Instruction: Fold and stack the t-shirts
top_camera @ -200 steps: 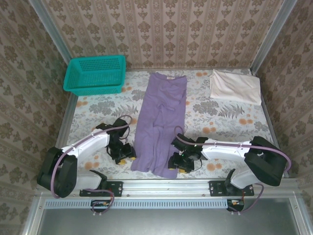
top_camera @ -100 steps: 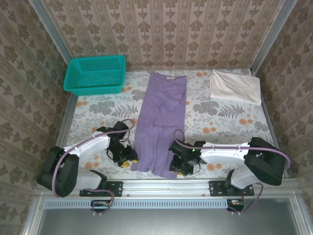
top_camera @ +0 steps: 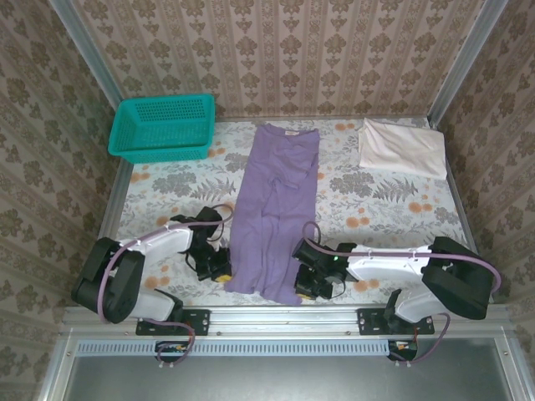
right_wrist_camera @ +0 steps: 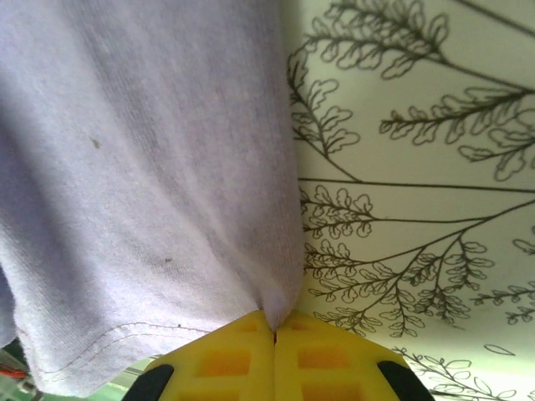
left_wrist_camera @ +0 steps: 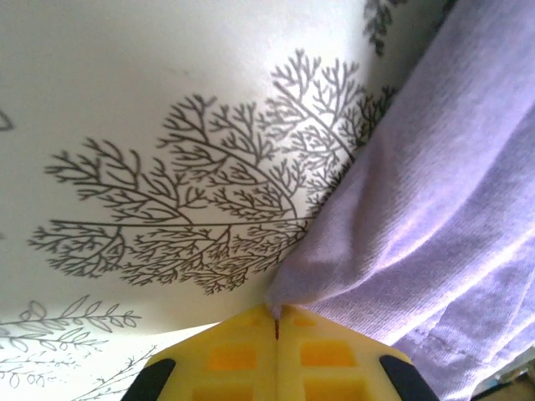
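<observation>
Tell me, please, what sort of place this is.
Probably a purpose-built robot test booth, not a home: wallpapered panels in a metal frame enclose a table with the purple t-shirt laid out.

Left fingers [top_camera: 221, 273] and right fingers [top_camera: 306, 286] pinch the lavender t-shirt [top_camera: 276, 196] hem.

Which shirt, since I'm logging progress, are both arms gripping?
The lavender shirt, laid long down the middle: both jaws are shut on its near corners. The off-white shirt lies folded at the far right, untouched.
</observation>
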`<state>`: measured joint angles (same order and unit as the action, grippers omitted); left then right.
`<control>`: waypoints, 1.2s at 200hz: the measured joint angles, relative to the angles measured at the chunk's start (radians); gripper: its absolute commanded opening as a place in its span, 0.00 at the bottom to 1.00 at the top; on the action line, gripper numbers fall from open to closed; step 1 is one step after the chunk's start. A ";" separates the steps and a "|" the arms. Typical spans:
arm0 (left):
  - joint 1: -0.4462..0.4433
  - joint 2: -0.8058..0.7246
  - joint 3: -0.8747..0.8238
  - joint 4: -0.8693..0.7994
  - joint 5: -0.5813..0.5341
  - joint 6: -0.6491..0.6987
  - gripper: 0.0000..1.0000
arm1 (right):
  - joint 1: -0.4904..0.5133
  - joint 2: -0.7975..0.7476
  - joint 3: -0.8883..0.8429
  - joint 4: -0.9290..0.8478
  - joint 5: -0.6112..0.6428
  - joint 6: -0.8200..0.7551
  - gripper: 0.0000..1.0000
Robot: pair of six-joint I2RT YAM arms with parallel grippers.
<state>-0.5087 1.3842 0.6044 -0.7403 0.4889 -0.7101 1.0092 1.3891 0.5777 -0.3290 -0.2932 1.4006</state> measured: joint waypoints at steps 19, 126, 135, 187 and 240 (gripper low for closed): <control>0.000 -0.007 0.026 -0.039 -0.031 0.000 0.00 | -0.022 -0.045 -0.041 0.037 -0.005 0.003 0.00; 0.000 -0.197 0.076 -0.286 -0.147 0.006 0.00 | -0.072 -0.341 -0.156 0.001 -0.002 0.063 0.00; 0.000 -0.190 0.084 -0.293 -0.144 0.010 0.00 | -0.072 -0.351 -0.156 0.000 -0.002 0.072 0.00; 0.034 -0.119 0.240 -0.307 -0.055 0.027 0.00 | -0.198 -0.411 -0.098 -0.022 -0.003 0.095 0.00; 0.139 0.121 0.548 -0.282 0.048 0.034 0.00 | -0.487 -0.277 0.116 -0.009 -0.050 0.037 0.00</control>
<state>-0.3698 1.5051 1.1526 -1.0222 0.5369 -0.6762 0.5224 1.1118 0.6937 -0.3382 -0.3435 1.4372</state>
